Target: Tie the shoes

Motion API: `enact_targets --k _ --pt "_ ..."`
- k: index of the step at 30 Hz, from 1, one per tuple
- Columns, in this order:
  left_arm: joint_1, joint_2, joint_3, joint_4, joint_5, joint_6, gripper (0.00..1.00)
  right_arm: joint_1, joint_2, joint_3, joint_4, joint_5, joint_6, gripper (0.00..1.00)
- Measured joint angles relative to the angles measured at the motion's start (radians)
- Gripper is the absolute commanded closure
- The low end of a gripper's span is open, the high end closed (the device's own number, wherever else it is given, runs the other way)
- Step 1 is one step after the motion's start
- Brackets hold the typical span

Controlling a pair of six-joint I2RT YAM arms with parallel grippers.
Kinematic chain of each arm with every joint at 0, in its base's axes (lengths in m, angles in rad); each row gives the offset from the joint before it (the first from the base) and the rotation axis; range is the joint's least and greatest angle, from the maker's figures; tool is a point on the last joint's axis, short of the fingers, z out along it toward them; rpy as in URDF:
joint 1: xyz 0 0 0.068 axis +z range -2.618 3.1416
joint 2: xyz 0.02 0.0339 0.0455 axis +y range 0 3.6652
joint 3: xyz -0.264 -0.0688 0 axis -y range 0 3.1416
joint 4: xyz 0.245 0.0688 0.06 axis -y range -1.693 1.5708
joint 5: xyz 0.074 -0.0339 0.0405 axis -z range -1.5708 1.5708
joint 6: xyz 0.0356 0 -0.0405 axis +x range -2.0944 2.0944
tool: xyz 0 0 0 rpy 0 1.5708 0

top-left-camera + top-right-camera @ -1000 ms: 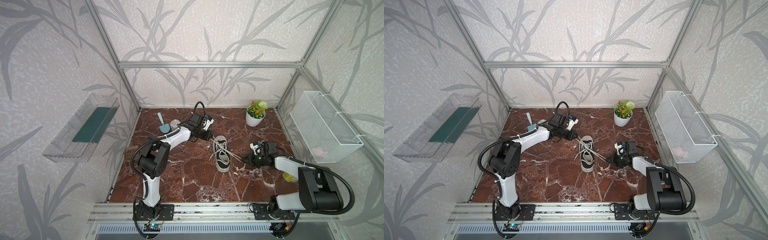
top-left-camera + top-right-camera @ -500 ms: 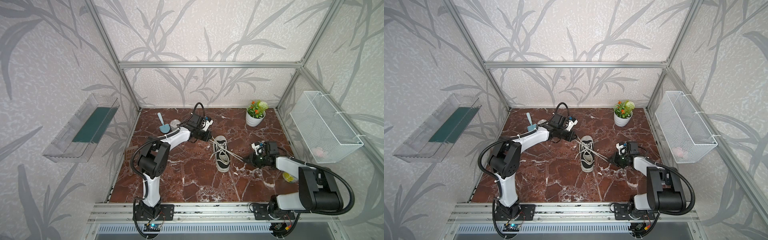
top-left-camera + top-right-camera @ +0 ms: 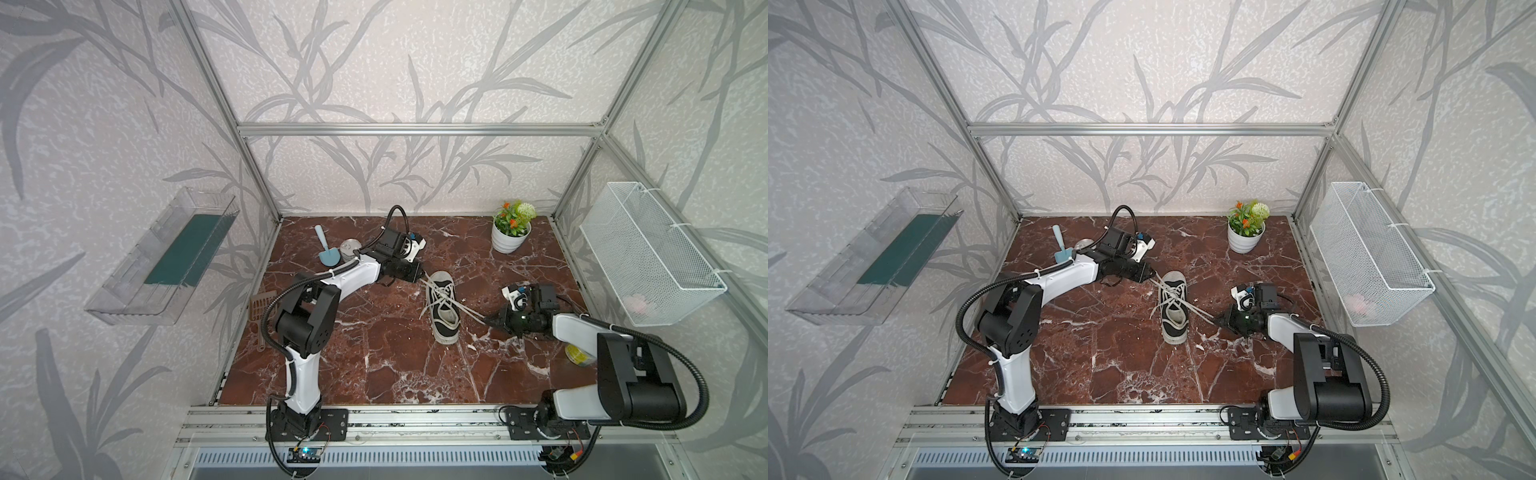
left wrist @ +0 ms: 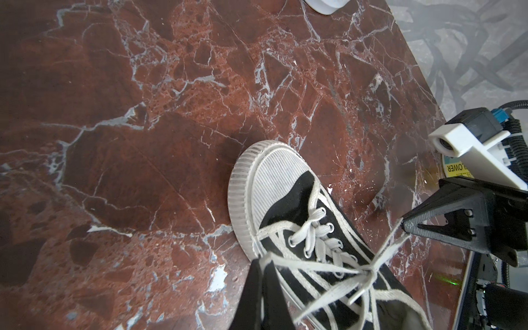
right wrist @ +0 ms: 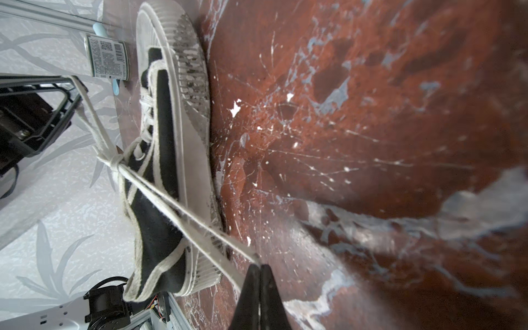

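in both top views the shoe [image 3: 444, 309] [image 3: 1173, 318] sits upright mid-surface [image 3: 374, 365], between left tool [image 3: 422, 276] and right tool [image 3: 488, 320]. left wrist: left tool [image 4: 261, 264] pinched on the laces [image 4: 371, 269]. right wrist: right tool [image 5: 259, 266] clamped on taut laces [image 5: 112, 163], knotted above the shoe [image 5: 160, 205].

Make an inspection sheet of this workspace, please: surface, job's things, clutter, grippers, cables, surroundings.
Surface: red-brown marble tabletop, white flecks, no spill seen.
Job's things: one black sneaker mid-table; its white laces knotted over the tongue, stretched to both sides.
Clutter: flower pot, blue scoop, tin can at the back; brown scoop at the left edge; yellow item half hidden by the right arm.
Grippers: left gripper and right gripper each pinch a lace strand, jaws nearly together.
Cables: black hoses loop along both arms, apart from the laces.
Surroundings: wire basket on the right wall, clear tray on the left wall.
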State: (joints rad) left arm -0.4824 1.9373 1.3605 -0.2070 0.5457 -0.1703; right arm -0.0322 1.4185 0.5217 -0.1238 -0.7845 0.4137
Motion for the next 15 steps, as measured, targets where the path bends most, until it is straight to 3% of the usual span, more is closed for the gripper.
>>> enact_targets --k 3,7,12,15 --pt "-0.001 -0.037 -0.053 0.037 0.018 -0.036 0.52 0.000 -0.025 0.017 -0.020 -0.017 -0.011 0.53" --pt "-0.001 -0.101 -0.100 0.075 0.023 -0.076 0.35 0.000 -0.090 0.050 -0.075 -0.002 -0.026 0.49" --pt "-0.001 -0.199 -0.146 0.111 0.016 -0.106 0.34 0.000 -0.204 0.069 -0.166 0.064 -0.030 0.49" --pt "-0.005 -0.242 -0.177 0.130 0.013 -0.124 0.40 0.000 -0.297 0.080 -0.232 0.136 -0.043 0.49"
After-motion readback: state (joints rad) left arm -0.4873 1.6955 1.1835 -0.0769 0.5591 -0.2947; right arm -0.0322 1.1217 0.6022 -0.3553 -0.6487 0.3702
